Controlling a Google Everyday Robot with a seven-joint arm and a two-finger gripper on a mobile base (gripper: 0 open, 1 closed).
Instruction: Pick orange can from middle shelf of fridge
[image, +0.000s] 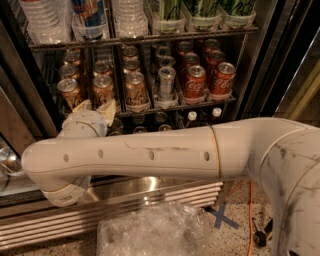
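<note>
Reach-in step: the claw, left of centre, sits at the front rail of the middle shelf in the fridge, its tips apart just below a front-row orange can, nothing held; next it likely must rise and straddle that can

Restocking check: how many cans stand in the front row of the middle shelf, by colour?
Orange cans: 3
Silver can: 1
Red cans: 2
Total: 6
The gripper sits just below the two leftmost Orange cans, at the shelf's front edge.
</note>
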